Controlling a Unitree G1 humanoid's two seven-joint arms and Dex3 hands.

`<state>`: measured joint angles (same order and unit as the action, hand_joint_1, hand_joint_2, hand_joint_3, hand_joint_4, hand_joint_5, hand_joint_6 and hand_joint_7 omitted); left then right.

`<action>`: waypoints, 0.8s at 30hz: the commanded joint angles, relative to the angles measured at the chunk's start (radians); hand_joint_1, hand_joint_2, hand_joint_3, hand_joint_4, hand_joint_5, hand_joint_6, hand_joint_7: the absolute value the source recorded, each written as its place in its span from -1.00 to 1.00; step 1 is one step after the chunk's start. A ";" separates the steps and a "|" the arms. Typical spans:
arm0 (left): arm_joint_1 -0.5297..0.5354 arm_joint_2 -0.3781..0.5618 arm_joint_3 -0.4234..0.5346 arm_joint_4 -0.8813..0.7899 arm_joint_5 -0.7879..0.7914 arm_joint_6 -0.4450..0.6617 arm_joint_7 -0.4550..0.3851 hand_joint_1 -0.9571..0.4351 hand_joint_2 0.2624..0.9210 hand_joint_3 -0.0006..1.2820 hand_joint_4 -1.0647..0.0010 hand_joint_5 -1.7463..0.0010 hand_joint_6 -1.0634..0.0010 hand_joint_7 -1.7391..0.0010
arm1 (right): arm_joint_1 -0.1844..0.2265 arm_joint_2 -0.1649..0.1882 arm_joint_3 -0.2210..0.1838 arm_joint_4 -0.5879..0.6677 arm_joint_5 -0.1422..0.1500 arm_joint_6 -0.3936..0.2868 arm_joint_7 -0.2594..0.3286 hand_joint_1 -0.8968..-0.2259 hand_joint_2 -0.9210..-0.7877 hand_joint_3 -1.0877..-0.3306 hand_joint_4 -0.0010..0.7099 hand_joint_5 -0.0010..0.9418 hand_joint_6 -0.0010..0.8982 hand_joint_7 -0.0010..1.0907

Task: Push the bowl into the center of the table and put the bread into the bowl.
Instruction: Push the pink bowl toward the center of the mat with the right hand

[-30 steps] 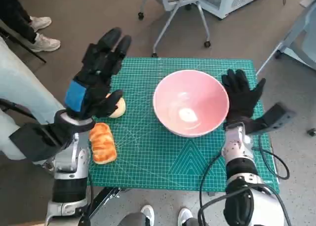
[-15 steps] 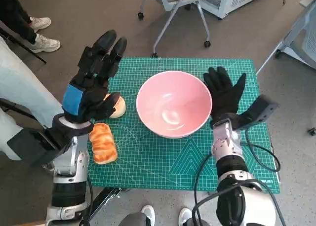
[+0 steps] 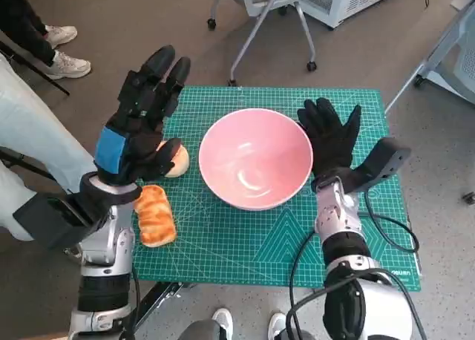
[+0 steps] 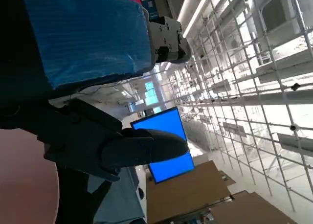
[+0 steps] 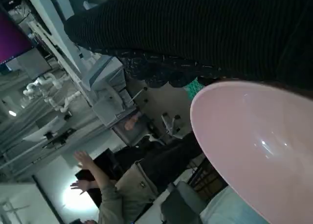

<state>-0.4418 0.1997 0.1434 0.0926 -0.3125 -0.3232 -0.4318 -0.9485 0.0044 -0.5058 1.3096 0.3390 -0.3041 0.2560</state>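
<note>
The round pink bowl has slid further left across the green cutting mat on the table, now near its middle. The gloved right hand has followed, flat against the bowl's right rim, fingers spread, holding nothing. The blue-taped left hand stays raised, fingers apart and empty, above the golden bread loaf and a pale round bun.

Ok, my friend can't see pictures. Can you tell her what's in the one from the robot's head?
A pink bowl sits on a green mat, with the gloved right hand flat against its side. The left hand is raised open over the mat's other edge, above a round bun and a striped bread.
</note>
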 commanded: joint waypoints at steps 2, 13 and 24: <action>0.002 0.001 -0.007 -0.010 0.012 0.001 0.007 -0.64 1.00 -0.25 0.80 1.00 1.00 0.55 | 0.001 -0.037 0.010 0.004 -0.017 0.008 0.002 -0.12 -1.00 -0.28 -0.54 -0.98 -0.49 -0.69; -0.022 -0.017 -0.030 0.005 0.031 -0.001 0.029 -0.64 1.00 -0.24 0.80 1.00 1.00 0.55 | -0.013 -0.076 0.076 -0.085 -0.060 -0.170 0.093 -0.12 -1.00 -0.30 -0.58 -1.00 -0.50 -0.71; -0.076 -0.036 -0.045 0.028 0.024 0.009 0.029 -0.65 1.00 -0.22 0.80 1.00 1.00 0.55 | 0.054 -0.113 0.213 -0.301 -0.129 -0.378 0.217 -0.24 -1.00 -0.20 -0.51 -0.97 -0.53 -0.68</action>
<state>-0.4875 0.1727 0.1051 0.1081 -0.2847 -0.3211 -0.4017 -0.9479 -0.1027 -0.3281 1.0625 0.2314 -0.6626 0.4483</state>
